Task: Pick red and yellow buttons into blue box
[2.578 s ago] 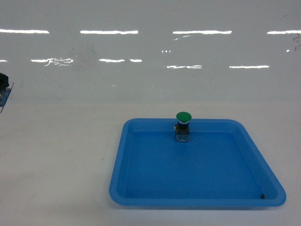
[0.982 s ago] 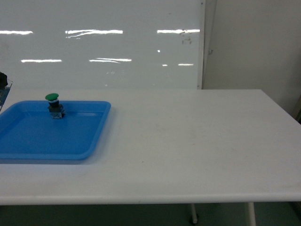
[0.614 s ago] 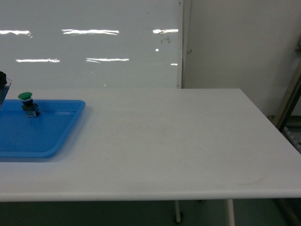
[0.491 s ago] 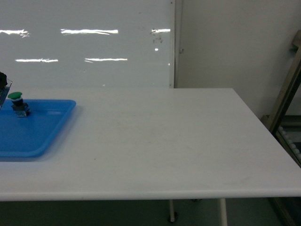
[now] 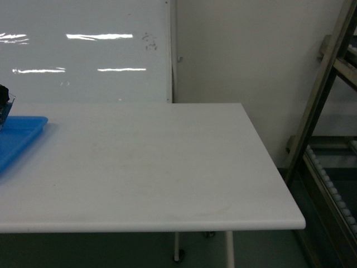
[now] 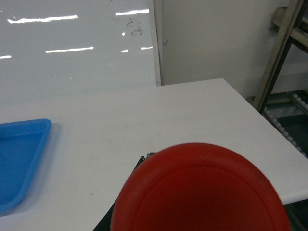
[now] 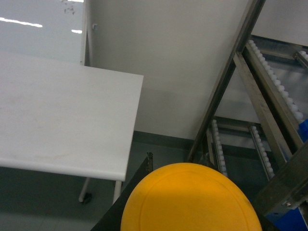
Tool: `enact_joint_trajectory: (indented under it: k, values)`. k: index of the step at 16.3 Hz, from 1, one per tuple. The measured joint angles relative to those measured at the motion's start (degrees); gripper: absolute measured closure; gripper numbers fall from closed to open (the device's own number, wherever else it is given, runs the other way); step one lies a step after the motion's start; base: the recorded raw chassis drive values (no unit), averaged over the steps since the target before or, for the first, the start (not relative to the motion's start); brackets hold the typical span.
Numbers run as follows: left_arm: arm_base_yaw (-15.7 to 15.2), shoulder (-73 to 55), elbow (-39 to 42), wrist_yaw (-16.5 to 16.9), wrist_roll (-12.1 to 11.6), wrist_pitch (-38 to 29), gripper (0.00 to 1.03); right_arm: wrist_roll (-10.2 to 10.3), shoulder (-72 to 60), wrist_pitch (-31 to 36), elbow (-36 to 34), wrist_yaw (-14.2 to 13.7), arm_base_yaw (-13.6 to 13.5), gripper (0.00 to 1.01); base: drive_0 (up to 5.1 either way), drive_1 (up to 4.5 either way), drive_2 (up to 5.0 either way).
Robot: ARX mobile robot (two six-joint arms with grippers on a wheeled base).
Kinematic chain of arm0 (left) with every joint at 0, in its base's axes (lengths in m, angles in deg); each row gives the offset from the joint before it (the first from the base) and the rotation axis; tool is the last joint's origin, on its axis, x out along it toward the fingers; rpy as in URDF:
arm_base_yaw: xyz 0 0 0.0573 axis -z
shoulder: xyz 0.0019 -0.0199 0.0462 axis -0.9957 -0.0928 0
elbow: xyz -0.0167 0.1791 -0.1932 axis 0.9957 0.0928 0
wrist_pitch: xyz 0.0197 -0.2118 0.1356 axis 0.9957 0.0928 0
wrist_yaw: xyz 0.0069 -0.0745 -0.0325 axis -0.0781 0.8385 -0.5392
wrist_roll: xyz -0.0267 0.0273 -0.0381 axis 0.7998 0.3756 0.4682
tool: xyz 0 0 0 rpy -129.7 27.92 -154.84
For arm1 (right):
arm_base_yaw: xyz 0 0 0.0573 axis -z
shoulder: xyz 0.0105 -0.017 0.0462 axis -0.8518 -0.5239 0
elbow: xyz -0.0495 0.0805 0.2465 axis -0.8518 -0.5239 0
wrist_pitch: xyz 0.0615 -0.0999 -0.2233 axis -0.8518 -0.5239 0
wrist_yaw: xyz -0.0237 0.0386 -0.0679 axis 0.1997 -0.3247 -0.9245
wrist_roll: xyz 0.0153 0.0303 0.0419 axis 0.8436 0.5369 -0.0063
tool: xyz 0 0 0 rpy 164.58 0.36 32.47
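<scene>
View shift: the head view is swung well to the right compared with a moment ago; the shallow blue tray [image 5: 17, 137] is reduced to a corner at the left edge, and the green-capped button seen in it earlier is out of frame.
New in view: the right end of the white surface [image 5: 145, 167], a plain wall, and a metal roller rack [image 5: 329, 139] beside the surface are now shown.
Meaning: the base is judged to be turning away from the tray, toward wherever the blue box stands.
Red button [image 6: 199, 190]: its cap is seen filling the lower part of the left wrist view, right under the camera, so it is judged to be carried by the left arm.
Yellow button [image 7: 190, 199]: its cap is seen likewise in the right wrist view, hung off the surface's end, over floor and rack.
Fingers: none are visible in any view; a dark edge is seen beside each cap, but whether the fingers are clamped on the bases cannot be told from sight alone.
Blue box: not clearly shown; a bright blue sliver [image 7: 302, 129] is glimpsed low behind the rack, too little to be identified.
Task state: both pickups are judged done; delivery into the box is not yet made.
</scene>
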Motion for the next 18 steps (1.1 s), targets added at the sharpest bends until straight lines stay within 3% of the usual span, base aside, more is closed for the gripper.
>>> enact_joint_trajectory:
  k: [18]
  values:
    - [0.0,-0.1,0.0,0.0,0.0,-0.1,0.78,0.0,0.0,0.2,0.0,0.0,0.0,0.77,5.0,-2.40,-2.4]
